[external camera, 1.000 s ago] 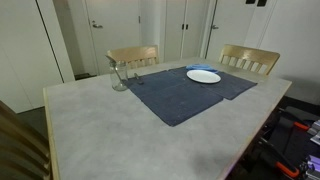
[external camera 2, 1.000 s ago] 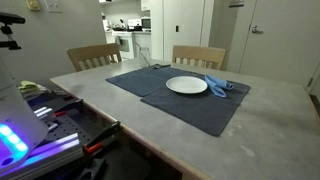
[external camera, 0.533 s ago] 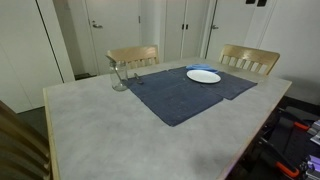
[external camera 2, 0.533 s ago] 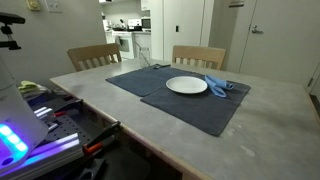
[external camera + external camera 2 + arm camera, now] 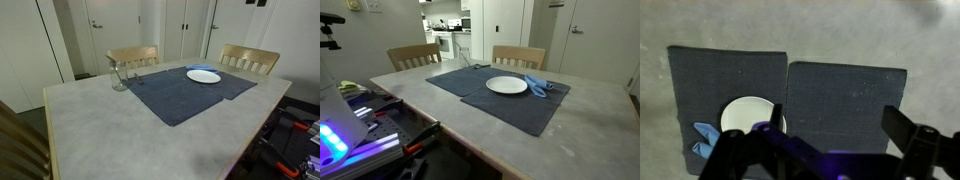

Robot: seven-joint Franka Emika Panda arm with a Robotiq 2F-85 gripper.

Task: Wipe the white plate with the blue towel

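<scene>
Down at the left edge of the wrist view, the blue towel (image 5: 705, 138) lies crumpled on a dark placemat (image 5: 725, 75), at the rim of the white plate (image 5: 744, 116); whether the 2 touch is hard to tell. Right of the plate lies the other placemat (image 5: 845, 95), and above it hangs the gripper (image 5: 833, 115), its fingers spread wide with nothing between them. In an exterior view the towel (image 5: 538, 86) sits bunched just beside the plate (image 5: 506, 85), on the far half of the table (image 5: 590, 120).

The towel looks soft, light and limp, so it should fold and drag rather than hold a shape. A raised fold near the middle of the heap seems the best place to pinch from above. The plate looks stiff, smooth and probably breakable, and may slide on the mat under a firm wipe.
</scene>
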